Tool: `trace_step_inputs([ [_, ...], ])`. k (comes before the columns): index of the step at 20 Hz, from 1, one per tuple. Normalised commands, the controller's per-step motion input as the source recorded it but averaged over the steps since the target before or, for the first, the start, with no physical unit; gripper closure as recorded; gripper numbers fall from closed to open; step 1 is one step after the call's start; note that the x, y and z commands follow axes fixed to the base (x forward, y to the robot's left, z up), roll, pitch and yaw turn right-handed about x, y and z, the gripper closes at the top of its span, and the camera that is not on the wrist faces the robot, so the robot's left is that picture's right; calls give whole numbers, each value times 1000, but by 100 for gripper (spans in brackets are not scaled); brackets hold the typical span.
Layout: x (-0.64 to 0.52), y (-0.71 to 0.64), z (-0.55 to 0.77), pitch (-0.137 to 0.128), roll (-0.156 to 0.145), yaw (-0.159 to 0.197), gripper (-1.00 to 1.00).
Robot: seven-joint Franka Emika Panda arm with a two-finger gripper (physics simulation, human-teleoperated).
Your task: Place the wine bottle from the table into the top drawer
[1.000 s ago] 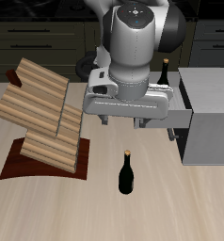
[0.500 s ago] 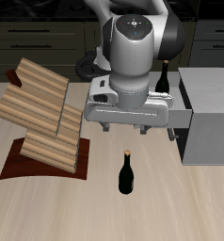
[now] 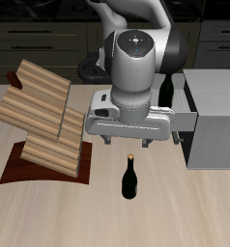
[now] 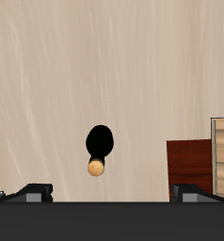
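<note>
While the arm hung over the desk [image 3: 185,212], the bottle [image 3: 129,178] stood upright on it, alone, near the front edge and to the right of the rack [image 3: 42,121]. The gripper [image 3: 130,142] sat above and slightly behind the bottle, not touching it; the cork showed just under the gripper body in the exterior view. In the wrist view the bottle [image 4: 99,147] appeared almost end-on, cork [image 4: 96,168] toward the camera, so its long axis ran vertical, close to the approach line. It lay between the two finger mounts but offset toward one of them, not centred. The jaws looked released and spread wide, with nothing between them; the fingertips themselves were barely seen.

A second, look-alike bottle [image 3: 168,85] stood farther back, partly hidden by the arm, in the top drawer. The top drawer [image 3: 189,111] seemed pulled out, beside the arm; its inside could be partly seen.

Judgement: grasp not yet made. Next move likely called for a small shift toward the front edge, then a straight descent around the neck or body. Risk: tipping the slim bottle on an off-centre close.
</note>
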Motion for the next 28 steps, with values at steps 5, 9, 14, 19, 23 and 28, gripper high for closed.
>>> trace_step_inputs([
  [5, 40, -7, -177, 10, -1, -9, -100],
  [9, -24, 74, -129, -4, 19, 11, -100],
  [14, 43, 30, -206, 31, 5, -21, -100],
  [19, 13, -6, -132, 20, -3, -15, -100],
  [23, 11, 69, -171, 27, 24, -6, -100],
  [28, 1, 89, -206, 37, 19, -28, -100],
])
